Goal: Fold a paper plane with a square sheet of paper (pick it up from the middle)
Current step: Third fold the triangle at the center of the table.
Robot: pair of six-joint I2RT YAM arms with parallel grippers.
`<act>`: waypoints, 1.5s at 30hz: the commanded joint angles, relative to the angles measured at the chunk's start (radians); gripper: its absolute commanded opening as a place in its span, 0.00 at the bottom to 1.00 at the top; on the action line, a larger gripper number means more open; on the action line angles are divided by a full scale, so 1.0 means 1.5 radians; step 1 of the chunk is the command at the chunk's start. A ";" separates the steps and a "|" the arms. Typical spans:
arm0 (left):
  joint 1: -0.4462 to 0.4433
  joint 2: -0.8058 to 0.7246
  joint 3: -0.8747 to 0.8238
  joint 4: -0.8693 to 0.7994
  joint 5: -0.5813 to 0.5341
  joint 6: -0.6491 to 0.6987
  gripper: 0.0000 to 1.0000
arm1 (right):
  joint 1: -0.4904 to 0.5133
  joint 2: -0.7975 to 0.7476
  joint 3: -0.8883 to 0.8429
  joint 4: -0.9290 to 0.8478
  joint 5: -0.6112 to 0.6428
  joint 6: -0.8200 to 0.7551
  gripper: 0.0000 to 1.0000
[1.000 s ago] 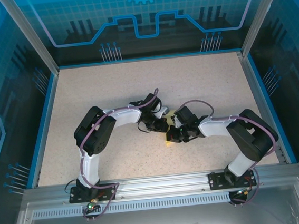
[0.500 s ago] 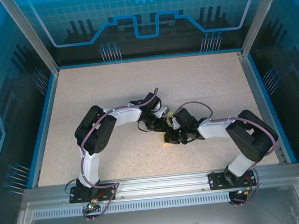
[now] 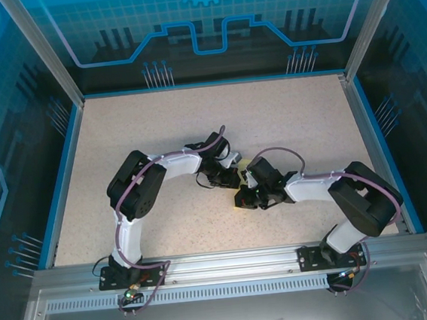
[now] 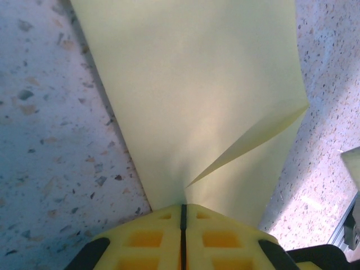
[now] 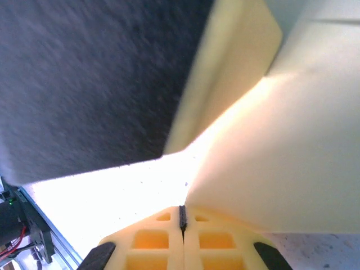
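Two robot arms meet at mid-desk over a pale-yellow sheet of paper (image 4: 191, 95) – thin, matte and smooth, already folded. In the left wrist view it fans up and away from the left tool (image 4: 183, 222), with one sharp diagonal crease running from just above the fingertips out to a pointed corner at the right edge. The left tool's blocky yellow fingers (image 4: 146, 239), moulded with square recesses, are clenched on the sheet's lower end, with only a dark hairline seam between them. Beneath lies the desk (image 3: 285, 123), a beige speckled surface flecked with grey and brown chips and framed by a blue border and aluminium rails.

In the right wrist view the right tool (image 5: 181, 216) is likewise clenched, and an edge of the paper runs down into the seam between its fingers, so it is grasping the same sheet. Here the paper is glare-washed to cream, the left tool's yellow finger, with a rounded corner, edging a dark, blurred mass (image 5: 84, 84) at upper left.

From above, the sheet is held between the two tool tips near the desk's centre, mostly hidden by the black wrists.

Compared with a second earlier, the right arm has swung – its elbow sits nearer the front rail, its tool lower and slightly leftward – while the left arm has barely shifted. Less yellow shows between the tools.
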State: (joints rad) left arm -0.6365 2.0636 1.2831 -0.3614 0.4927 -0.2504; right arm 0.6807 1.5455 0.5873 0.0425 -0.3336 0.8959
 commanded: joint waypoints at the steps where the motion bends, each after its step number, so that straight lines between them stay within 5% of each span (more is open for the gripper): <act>1: 0.003 0.064 -0.025 -0.046 -0.078 0.024 0.09 | 0.014 0.004 -0.006 0.003 0.007 0.010 0.05; 15: 0.004 0.065 -0.032 -0.041 -0.072 0.023 0.09 | 0.014 0.043 0.022 0.038 0.011 0.014 0.06; 25: 0.009 0.067 -0.043 -0.036 -0.074 0.025 0.09 | 0.019 0.055 0.029 -0.053 0.033 -0.017 0.05; 45: 0.013 0.091 -0.027 -0.040 -0.081 0.032 0.08 | 0.033 -0.035 0.002 -0.051 0.007 -0.008 0.06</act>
State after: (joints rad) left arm -0.6170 2.0811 1.2823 -0.3511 0.5480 -0.2325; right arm 0.7197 1.5307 0.5888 -0.0067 -0.2993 0.8795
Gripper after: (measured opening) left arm 0.086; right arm 0.063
